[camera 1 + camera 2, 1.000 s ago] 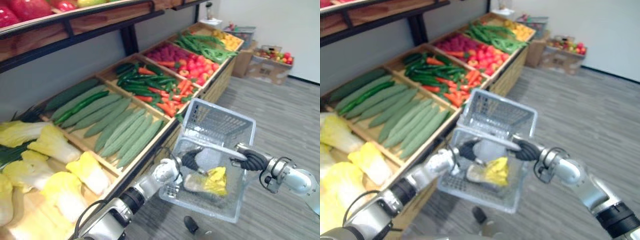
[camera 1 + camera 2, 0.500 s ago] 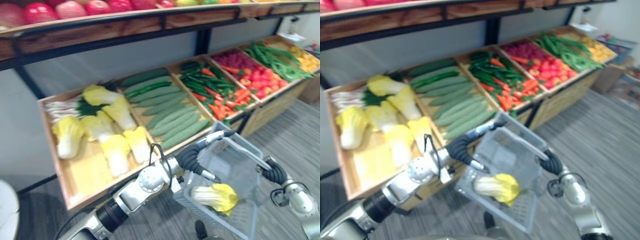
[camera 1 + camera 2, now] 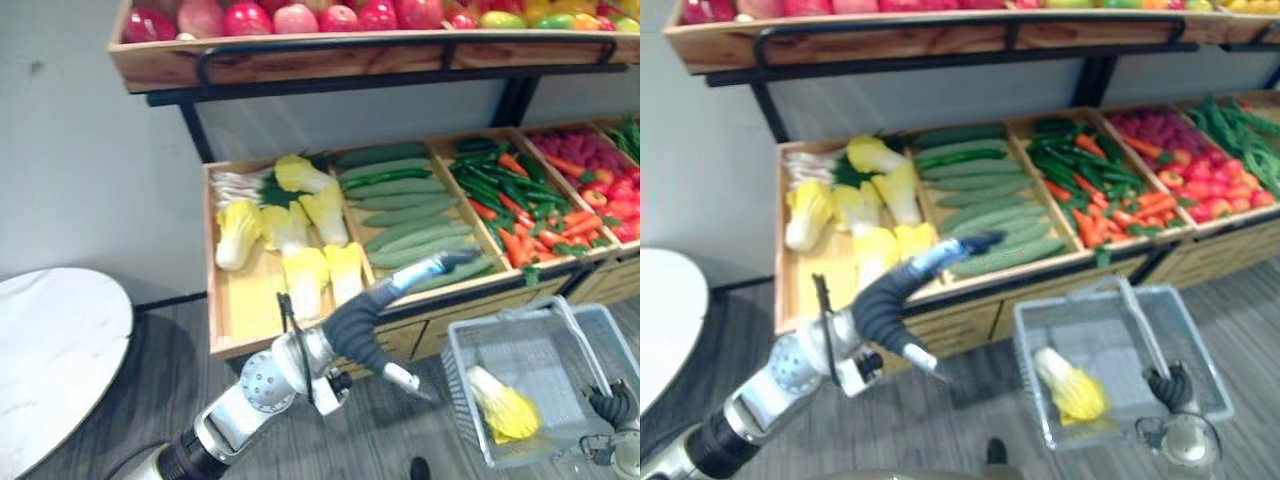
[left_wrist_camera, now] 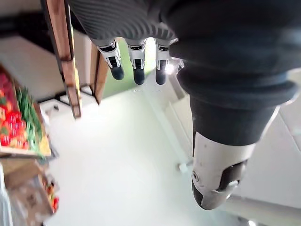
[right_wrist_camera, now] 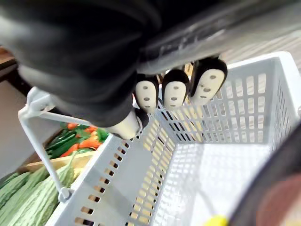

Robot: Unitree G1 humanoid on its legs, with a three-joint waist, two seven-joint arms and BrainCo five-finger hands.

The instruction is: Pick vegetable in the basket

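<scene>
Hovering: left hand (image 3: 425,272), fingers released; cucumbers (image 3: 415,215) at 12 o'clock, lying 9-to-3
Holding: right hand (image 3: 612,405) grasping handle of basket (image 3: 520,325)

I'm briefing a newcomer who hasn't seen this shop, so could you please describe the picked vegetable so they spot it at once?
Before the wooden produce stand, the right hand holds a grey plastic basket by its handle. Inside lies one Chinese cabbage, white stem and yellow leaves. The other cabbages all sit in the stand's leftmost crate; it alone is in the basket.
</scene>
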